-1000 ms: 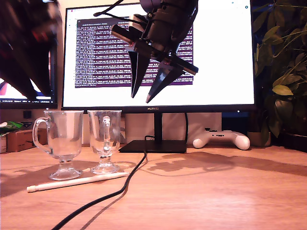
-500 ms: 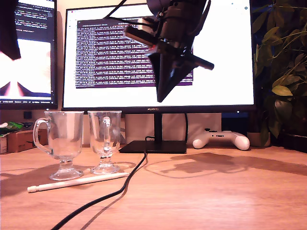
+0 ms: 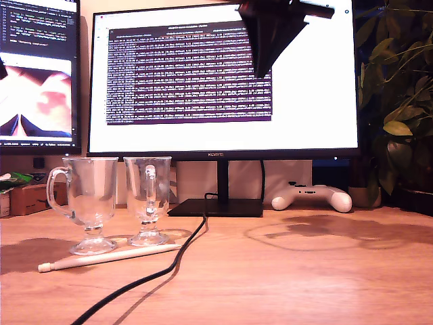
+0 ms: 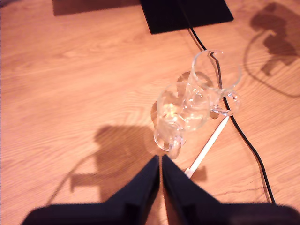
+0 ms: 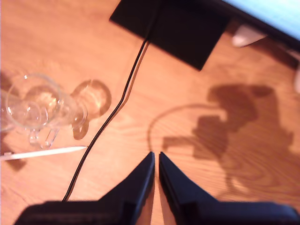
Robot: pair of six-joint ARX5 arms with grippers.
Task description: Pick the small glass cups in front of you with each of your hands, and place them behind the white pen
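Two small glass cups stand upright side by side on the wooden desk at the exterior view's left, just behind the white pen lying flat. My second gripper hangs shut and empty high before the monitor, far above the desk. In its wrist view the second gripper points at bare wood, with the cups and pen off to one side. My first gripper is shut and empty high above the cups and pen. It is almost out of the exterior view.
A black cable runs from the monitor's black base past the cups toward the front. A white game controller lies at the back. A leafy plant fills the exterior view's right. A second screen stands at its left.
The second gripper shut its jaws and rose toward the top of the exterior view. The other arm lifted out of that view's left. Cups and pen stayed still.
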